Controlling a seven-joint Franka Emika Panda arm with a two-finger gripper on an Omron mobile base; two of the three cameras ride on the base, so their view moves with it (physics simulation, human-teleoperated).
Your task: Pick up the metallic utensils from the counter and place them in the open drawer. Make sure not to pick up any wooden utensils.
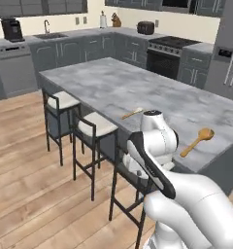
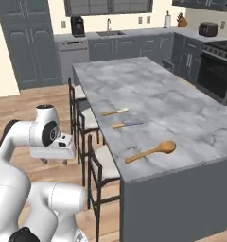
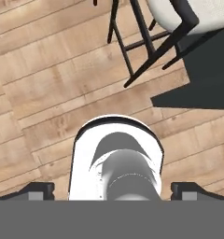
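Observation:
On the marble counter (image 2: 148,85) lies a knife (image 2: 127,124) with an orange handle and a grey-blue blade, one of the metallic utensils. Just beyond it rests a small cream-headed spoon (image 2: 116,112) with a wooden handle, seen also as the small spoon (image 1: 132,113). A large wooden spoon (image 2: 151,152) (image 1: 198,141) lies near the counter's (image 1: 113,82) front end. My gripper (image 2: 55,162) hangs left of the counter, beside the stools, pointing down at the floor. Its fingertips (image 3: 39,191) stand wide apart, open, holding nothing. The open drawer is out of view.
Dark-framed stools (image 2: 106,160) (image 1: 96,124) with pale seats line the counter's near side, and one stool's legs (image 3: 132,46) stand on the wooden floor below the hand. A stove (image 1: 167,53) and grey cabinets run along the far walls.

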